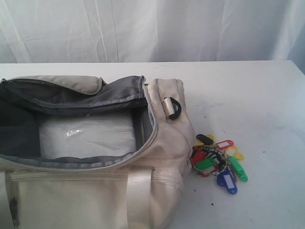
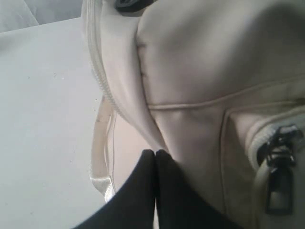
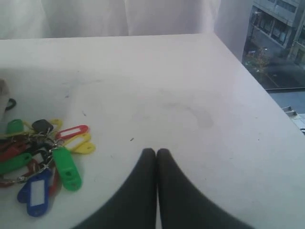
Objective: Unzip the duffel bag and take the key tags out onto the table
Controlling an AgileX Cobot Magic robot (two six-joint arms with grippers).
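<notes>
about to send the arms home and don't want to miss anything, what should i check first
1. Duffel bag unzipped, top gaping open: ok.
2. Key tags out on the table, right beside the bag's end: ok.
3. No more tags inside the bag: cannot tell. Only a clear plastic sheet shows, and the dark corners are hidden.
4. Left jaws shut and holding nothing, close to the bag's side: no. They seem to be pinching its fabric.
5. Right jaws shut and holding nothing, over bare table apart from the tags: ok.
</notes>
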